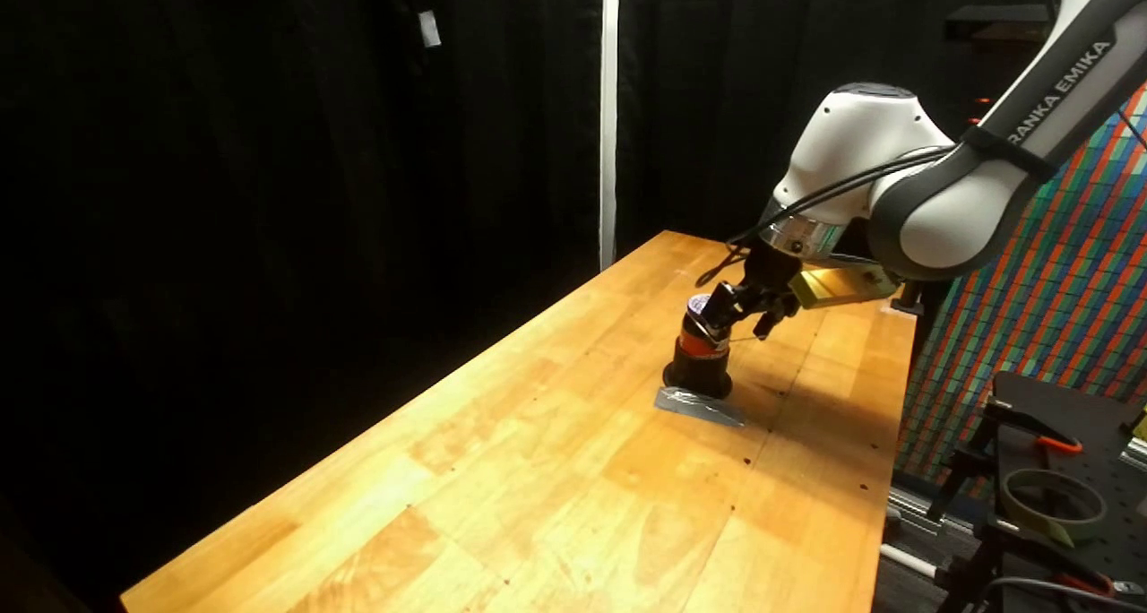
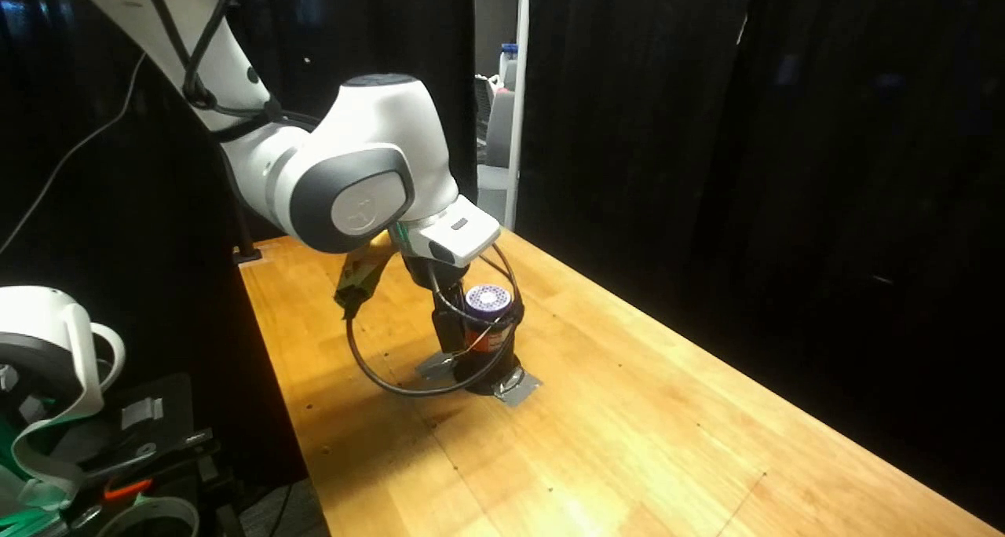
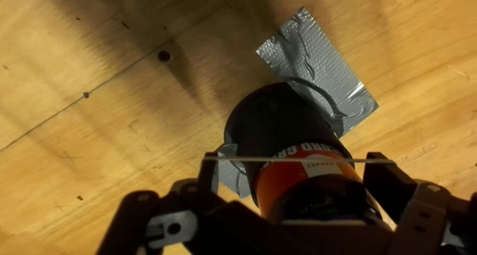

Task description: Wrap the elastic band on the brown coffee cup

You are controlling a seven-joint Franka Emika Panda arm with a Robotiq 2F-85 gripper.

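Note:
The brown coffee cup stands upright on the table, a dark cylinder with an orange stripe and pale patterned top, in both exterior views (image 1: 704,344) (image 2: 488,339). In the wrist view the cup (image 3: 285,176) lies between the two fingers. My gripper (image 1: 740,324) is open, its fingers spread at the cup's sides (image 3: 294,161). The thin pale elastic band (image 3: 242,159) is stretched between the fingertips, passing across the cup's face at the label. The band also shows as a thin line in an exterior view (image 2: 481,336). Whether it runs behind the cup is hidden.
Grey tape pieces (image 3: 316,61) (image 1: 699,406) hold the cup's dark base to the wooden table (image 1: 538,470). A black cable (image 2: 392,390) loops from the wrist in front of the cup. A dark side cart (image 1: 1066,443) with a tape roll stands beside the table.

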